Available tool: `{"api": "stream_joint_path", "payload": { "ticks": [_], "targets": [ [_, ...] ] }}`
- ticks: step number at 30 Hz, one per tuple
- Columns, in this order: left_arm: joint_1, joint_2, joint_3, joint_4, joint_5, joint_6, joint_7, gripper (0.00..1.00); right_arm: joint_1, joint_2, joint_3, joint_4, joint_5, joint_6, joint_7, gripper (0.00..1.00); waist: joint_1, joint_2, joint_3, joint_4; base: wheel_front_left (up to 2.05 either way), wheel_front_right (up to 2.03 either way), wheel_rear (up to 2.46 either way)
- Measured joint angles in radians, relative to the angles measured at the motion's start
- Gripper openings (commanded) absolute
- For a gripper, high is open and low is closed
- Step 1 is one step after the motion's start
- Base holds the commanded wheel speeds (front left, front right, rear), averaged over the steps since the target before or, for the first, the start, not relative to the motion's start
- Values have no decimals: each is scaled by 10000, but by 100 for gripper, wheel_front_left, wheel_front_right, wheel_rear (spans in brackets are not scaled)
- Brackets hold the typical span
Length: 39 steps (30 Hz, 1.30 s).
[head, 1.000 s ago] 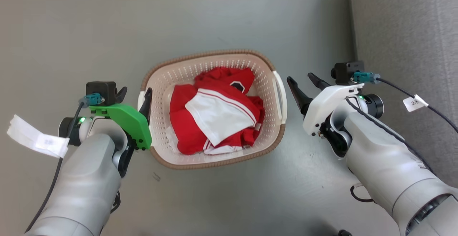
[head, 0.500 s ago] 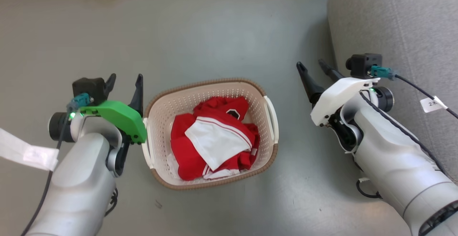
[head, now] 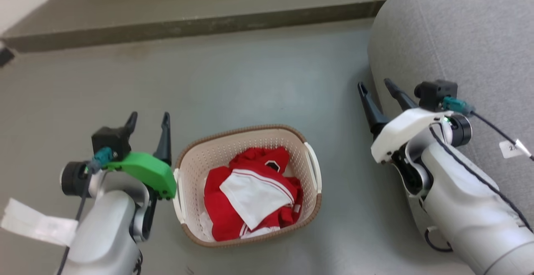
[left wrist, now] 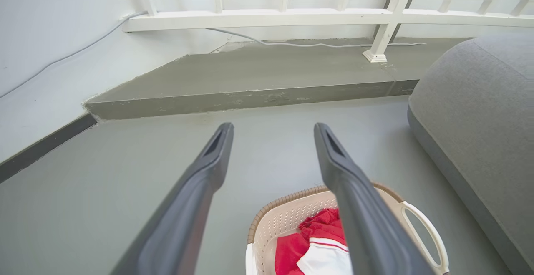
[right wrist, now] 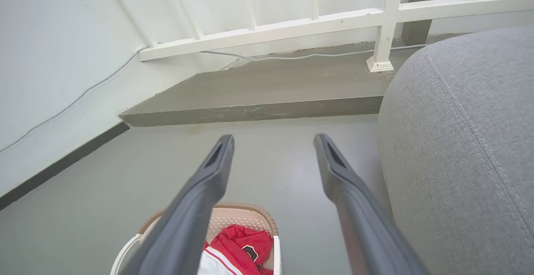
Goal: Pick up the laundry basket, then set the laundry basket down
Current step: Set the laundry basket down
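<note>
The laundry basket (head: 246, 129) sits on the grey floor (head: 258, 74) with red and white clothes (head: 250, 191) inside. The left gripper (head: 149, 116) is spread wide and holds nothing, just beside the basket's left side. The right gripper (head: 374, 83) is also spread and empty, well apart from the basket and near a grey cushion (head: 450, 37).

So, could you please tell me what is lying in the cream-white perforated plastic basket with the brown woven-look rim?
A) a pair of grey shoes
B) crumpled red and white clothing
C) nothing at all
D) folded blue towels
B: in the head view, crumpled red and white clothing is heaped inside the cream-white perforated plastic basket, which stands on the grey floor.
</note>
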Motion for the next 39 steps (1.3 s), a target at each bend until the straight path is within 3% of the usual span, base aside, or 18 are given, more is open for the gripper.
{"api": "stream_joint_path", "payload": {
  "ticks": [7, 18, 39],
  "targets": [
    [1182, 61, 293, -1064, 345, 178, 0, 100, 963, -224, -345, -920, -581, -514, 0, 100, 0, 0, -806, 1, 0, 0, 0],
    [2488, 274, 654, -2452, 802, 360, 0, 100, 2109, -437, -872, -2127, -1022, -882, -2, 100, 0, 0, -1660, -86, 0, 0, 0],
    [4878, 236, 1743, -4234, 1728, 441, 0, 100, 4170, -552, -1820, -3799, -2084, -1151, -13, 100, 0, 0, -2109, -36, 0, 0, 0]
  ]
}}
